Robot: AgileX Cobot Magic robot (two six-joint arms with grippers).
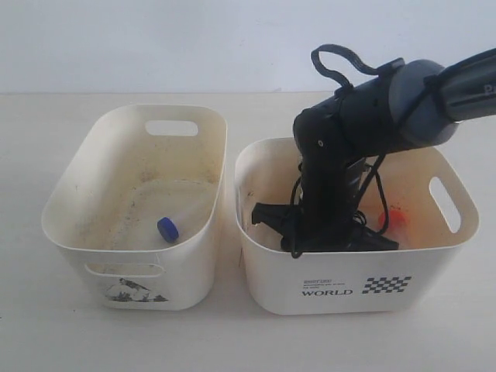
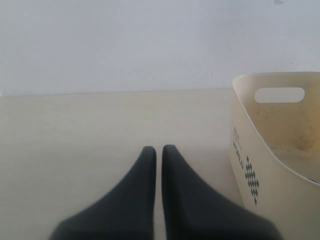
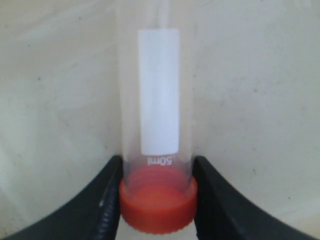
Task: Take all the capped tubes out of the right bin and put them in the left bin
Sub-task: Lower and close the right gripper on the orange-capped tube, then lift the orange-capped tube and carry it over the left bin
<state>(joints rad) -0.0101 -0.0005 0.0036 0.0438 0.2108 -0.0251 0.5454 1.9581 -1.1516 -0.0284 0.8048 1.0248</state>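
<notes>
A: Two arms, one working. Right arm (image 1: 341, 147) bends steeply down into the right bin (image 1: 263, 271), wrist below the rim. From outside, the arm masks its hand.

B: The wrist camera fills that in. Right hand (image 3: 157, 162) grips an orange-red capped tube (image 3: 157, 100), fingers (image 3: 107, 200) touching both sides of the cap, cream bin floor behind.

A: Left hand (image 2: 159, 150)?

B: Only its own camera shows it. Fingers pressed together, holding nothing, over the surface (image 2: 75, 130) near the left bin (image 2: 250, 150).

A: Outside view adds a blue capped tube (image 1: 168, 229), lying in the left bin.
</notes>
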